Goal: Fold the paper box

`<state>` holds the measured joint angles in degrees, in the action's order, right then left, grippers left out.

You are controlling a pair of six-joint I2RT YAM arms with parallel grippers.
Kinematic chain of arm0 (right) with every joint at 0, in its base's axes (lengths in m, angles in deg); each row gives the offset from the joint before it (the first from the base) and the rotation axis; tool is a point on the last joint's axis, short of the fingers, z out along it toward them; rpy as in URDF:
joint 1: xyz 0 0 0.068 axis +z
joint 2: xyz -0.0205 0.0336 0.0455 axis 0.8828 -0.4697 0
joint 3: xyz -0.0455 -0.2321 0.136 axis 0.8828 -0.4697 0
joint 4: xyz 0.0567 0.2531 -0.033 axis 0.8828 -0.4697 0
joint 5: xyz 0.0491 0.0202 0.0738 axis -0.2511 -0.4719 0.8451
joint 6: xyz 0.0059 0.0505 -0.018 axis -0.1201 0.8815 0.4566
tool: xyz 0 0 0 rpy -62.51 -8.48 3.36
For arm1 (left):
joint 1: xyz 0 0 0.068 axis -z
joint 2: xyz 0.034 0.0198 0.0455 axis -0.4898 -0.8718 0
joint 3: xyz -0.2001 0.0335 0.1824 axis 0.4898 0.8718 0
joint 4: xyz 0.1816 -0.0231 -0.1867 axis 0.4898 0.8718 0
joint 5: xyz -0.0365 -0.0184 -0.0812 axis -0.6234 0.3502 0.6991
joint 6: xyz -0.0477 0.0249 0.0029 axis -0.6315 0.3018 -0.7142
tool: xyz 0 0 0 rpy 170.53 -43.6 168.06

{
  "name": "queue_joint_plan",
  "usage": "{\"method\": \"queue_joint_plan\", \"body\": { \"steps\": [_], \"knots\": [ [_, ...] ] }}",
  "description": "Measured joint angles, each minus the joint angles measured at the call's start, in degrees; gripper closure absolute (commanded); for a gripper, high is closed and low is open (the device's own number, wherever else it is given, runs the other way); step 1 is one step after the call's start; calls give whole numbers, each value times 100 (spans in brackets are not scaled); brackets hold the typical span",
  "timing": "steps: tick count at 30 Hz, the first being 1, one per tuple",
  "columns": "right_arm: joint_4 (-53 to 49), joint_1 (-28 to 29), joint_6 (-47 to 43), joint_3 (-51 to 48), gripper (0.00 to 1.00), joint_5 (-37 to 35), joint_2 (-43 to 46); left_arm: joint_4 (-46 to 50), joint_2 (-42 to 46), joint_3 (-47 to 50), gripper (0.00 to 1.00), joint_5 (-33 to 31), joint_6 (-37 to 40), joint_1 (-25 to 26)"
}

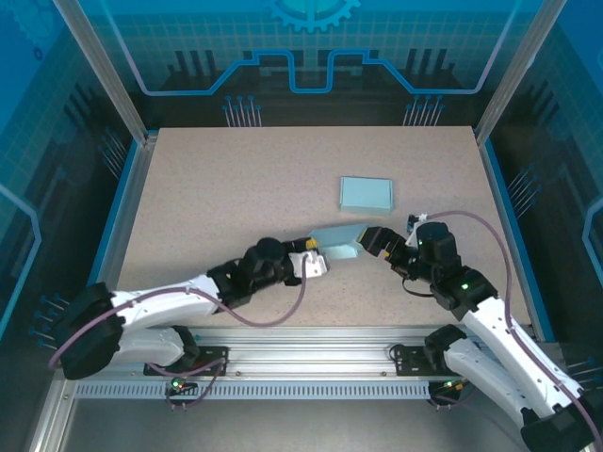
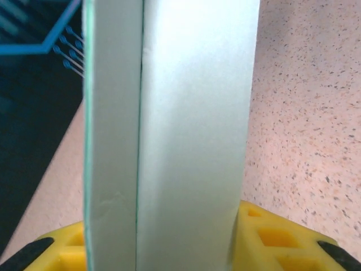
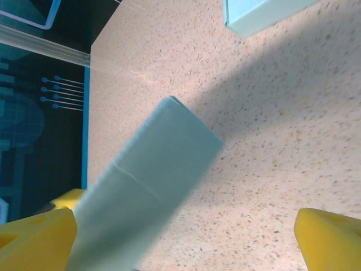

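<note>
Quick rundown: the pale blue-green folded paper box (image 1: 337,243) is found near the centre of the speckled beige table (image 1: 217,188), maybe a touch toward 4 o'clock. It's clamped between the yellow left fingers (image 2: 273,234), with a pad pressed on each side. Up close it's seen as a long slim slab of smooth matte card, with one straight seam running lengthways and a small crease on the narrower panel. The yellow right fingers (image 3: 34,240) are spread wide, and the box's other end is lying by one of them; contact can't be told. Another pale blue rectangular box is lying at 1 o'clock from the box, apart from it.
</note>
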<state>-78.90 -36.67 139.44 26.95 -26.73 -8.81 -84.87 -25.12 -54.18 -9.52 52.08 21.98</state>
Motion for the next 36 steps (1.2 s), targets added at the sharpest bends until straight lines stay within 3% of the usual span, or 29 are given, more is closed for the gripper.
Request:
{"method": "queue_joint_plan", "body": {
  "steps": [6, 14, 26, 36],
  "knots": [
    [-914, 0, -636, 214, 0, -457, 74, 2153, 11, -778, 61, 774, -420, -450],
    [-1187, -4, -1480, 341, 0, -717, 103, 3794, -1279, -2031, 61, 1346, -332, -841],
    [-483, -157, -2402, 273, 0, -420, 411, 4649, -2662, -3353, 58, 1827, 286, -1145],
    [197, -356, -2129, -413, 0, -881, 1384, 4787, -3161, -3880, 56, 1873, 544, -1145]
  ]
}}
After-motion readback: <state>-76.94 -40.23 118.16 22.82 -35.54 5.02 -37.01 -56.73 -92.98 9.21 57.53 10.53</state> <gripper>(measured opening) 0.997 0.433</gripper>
